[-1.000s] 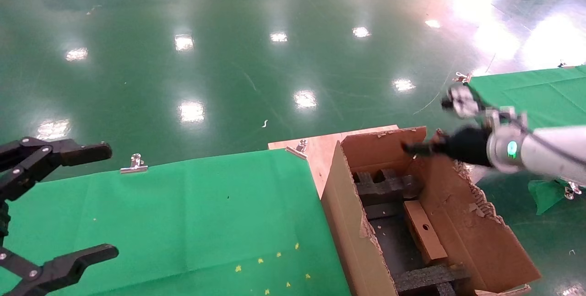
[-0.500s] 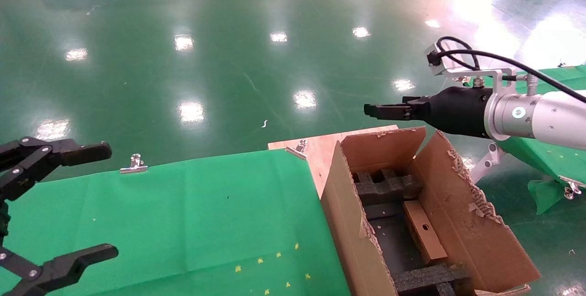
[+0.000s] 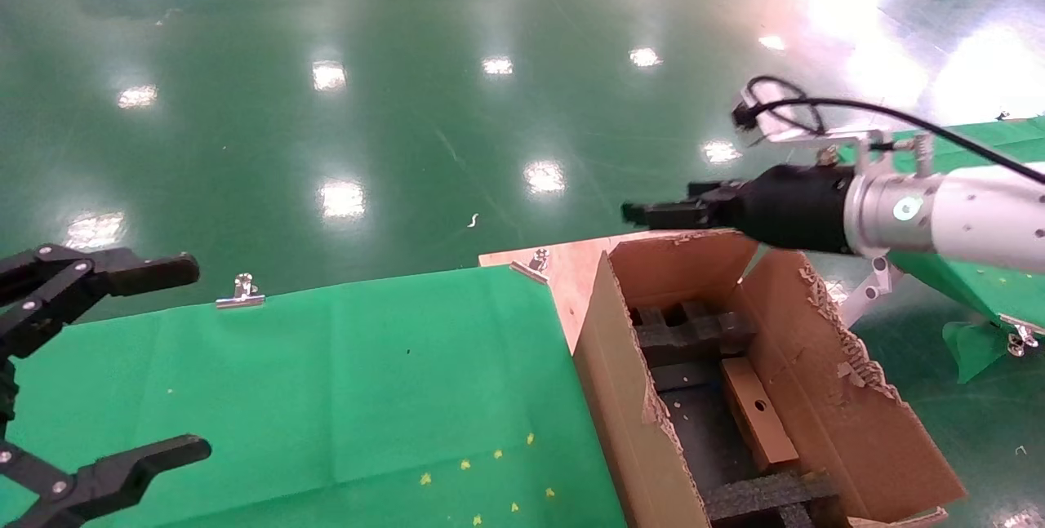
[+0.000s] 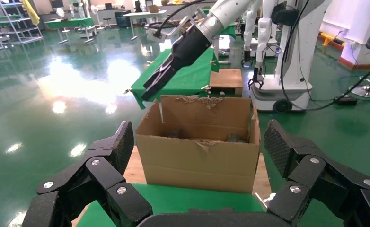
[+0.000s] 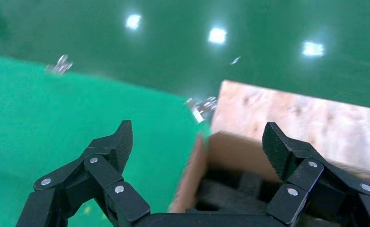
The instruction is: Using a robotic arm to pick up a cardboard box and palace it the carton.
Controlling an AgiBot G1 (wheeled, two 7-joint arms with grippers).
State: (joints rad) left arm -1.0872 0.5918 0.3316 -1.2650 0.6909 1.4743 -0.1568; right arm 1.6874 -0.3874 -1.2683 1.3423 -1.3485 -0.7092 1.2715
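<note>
1 carton (image 3: 816, 397), 1 cardboard box (image 3: 758, 412) inside, 2 grippers: left gripper (image 3: 122, 361), right gripper (image 3: 645, 214); 2 silver clips (image 3: 239, 291) on green cloth (image 3: 326, 381) edge

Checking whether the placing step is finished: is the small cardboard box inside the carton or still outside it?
Inside. The cardboard box lies in the carton beside black foam, while the open right hand hovers above the rim, holding nothing.

Brown carton (image 3: 824, 381); black foam (image 3: 690, 332); green cloth (image 3: 326, 381).
</note>
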